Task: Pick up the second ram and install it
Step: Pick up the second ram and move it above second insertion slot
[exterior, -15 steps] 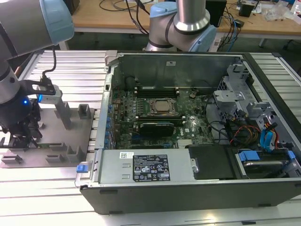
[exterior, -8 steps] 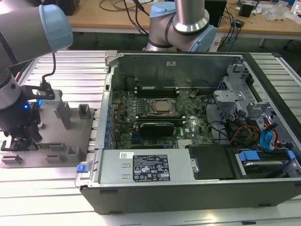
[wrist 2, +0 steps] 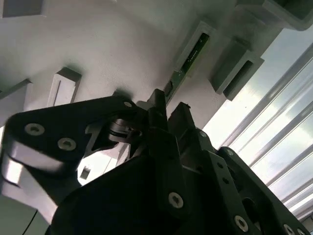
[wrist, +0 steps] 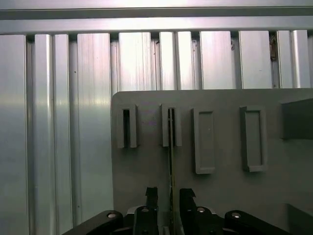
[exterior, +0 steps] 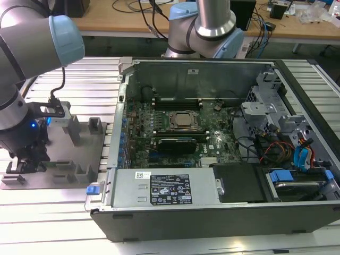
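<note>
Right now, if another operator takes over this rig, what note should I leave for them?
The gripper is open, one finger on each side of the second ram, gaps showing, not clamped.
The second ram stands on edge in slotted blocks on the grey fixture plate, at the exterior view's left of the open computer case.
Done: gripper placed astride the stick.
Left: pick-up and install.

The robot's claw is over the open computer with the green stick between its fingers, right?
Not the computer. The gripper is over the grey fixture plate beside the computer, as the exterior view shows. The green stick does stand between its fingers.
</note>
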Available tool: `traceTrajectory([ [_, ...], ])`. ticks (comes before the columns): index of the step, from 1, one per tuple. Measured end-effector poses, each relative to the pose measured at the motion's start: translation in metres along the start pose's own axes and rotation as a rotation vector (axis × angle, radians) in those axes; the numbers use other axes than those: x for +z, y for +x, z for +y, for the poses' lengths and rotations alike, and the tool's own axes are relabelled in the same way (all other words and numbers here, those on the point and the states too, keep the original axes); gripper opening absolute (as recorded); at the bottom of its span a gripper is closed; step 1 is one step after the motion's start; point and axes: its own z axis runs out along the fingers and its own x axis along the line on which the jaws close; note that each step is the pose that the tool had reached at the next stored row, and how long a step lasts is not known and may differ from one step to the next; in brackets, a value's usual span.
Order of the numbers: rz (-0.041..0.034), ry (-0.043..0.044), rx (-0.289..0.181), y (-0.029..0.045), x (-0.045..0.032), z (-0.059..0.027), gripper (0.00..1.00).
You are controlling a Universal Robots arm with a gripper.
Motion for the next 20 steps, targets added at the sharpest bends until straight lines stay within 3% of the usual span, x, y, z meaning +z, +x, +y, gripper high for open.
traceTrajectory([
  [1, 0.0, 0.0, 0.0, 0.0, 0.0, 0.0, 0.26],
  [2, 0.0001, 0.0, 0.0, 0.0, 0.0001, 0.0, 0.13],
  [3, 0.0001, 0.0, 0.0, 0.0, 0.0001, 0.0, 0.11],
  [14, 0.0001, 0.0, 0.0, -0.0002, 0.0007, 0.0, 0.11],
  [20, 0.0, 0.0001, 0.0, -0.0006, -0.0107, 0.0005, 0.11],
])
